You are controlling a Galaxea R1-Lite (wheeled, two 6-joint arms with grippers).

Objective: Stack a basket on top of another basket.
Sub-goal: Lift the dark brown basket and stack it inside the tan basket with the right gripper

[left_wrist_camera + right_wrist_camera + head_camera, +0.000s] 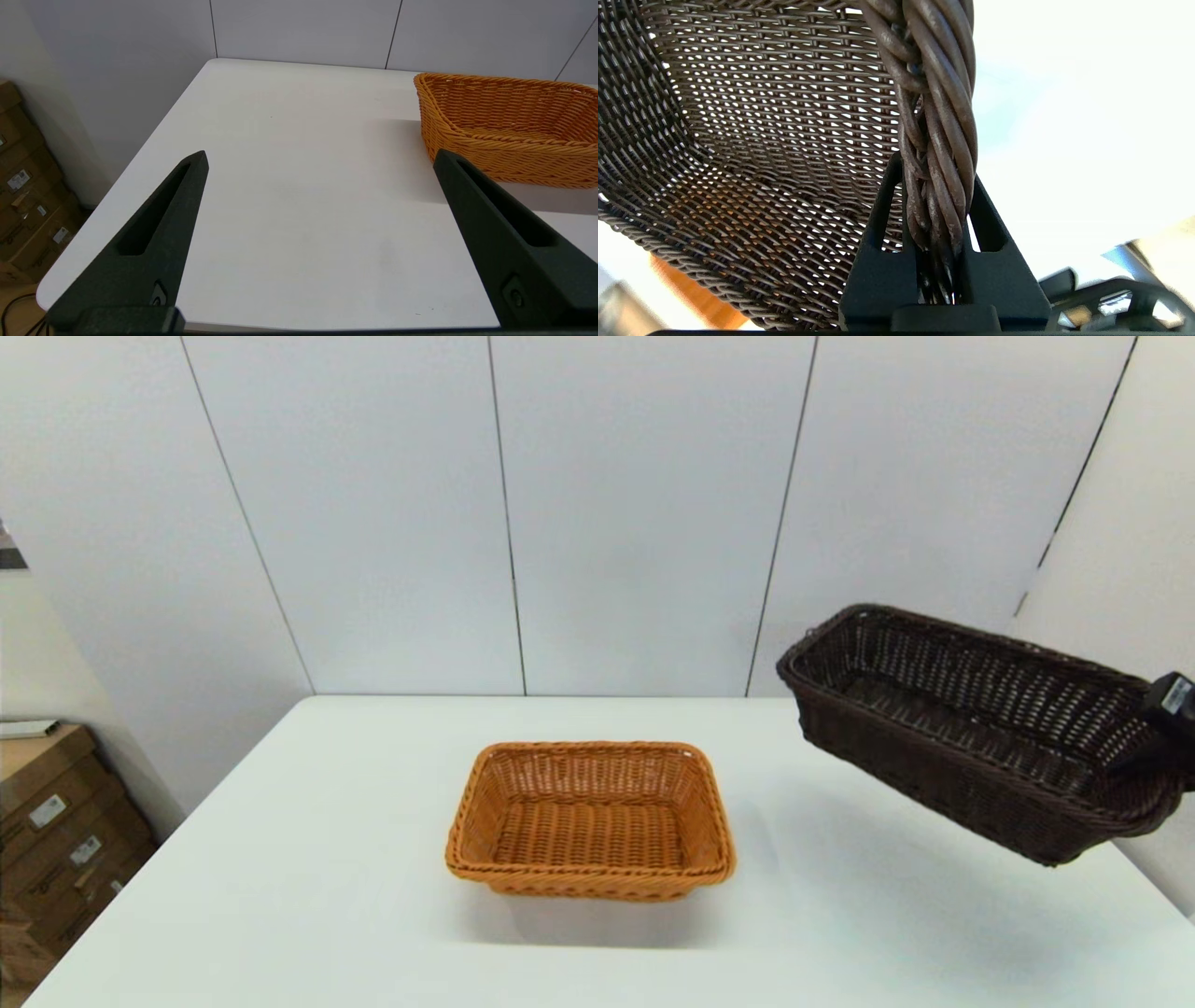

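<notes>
**Fingers clamped on the dark rim, target basket off to the left**

Both black fingers (994, 261) of the right gripper (937, 186) pinch the braided rim of the dark brown basket (971, 728) between them, one pad on either side of the braid. That basket hangs in the air at the right side of the table, clear of the surface, casting a soft shadow below. It is tilted: the end away from the gripper sits higher, while the gripped end at the far right droops. Its long axis runs roughly left to right, angled a little toward the back wall.

From the held basket, the orange-tan basket (590, 819) lies to the left and lower, standing upright near the table's middle, well apart from the dark one. Its long axis also runs left to right, so the 2 axes are close to matching, and a small turn should line them up. My judgement: the coming move is a carry leftward, a levelling, then a lowering into the open top.

Nothing stands between the 2 baskets on the white table (840, 915). The left gripper (322, 158) is held level in front of the table's near edge with its fingers spread wide, holding nothing, well short of the orange-tan basket. Cardboard boxes (56, 831) sit on the floor to the left
</notes>
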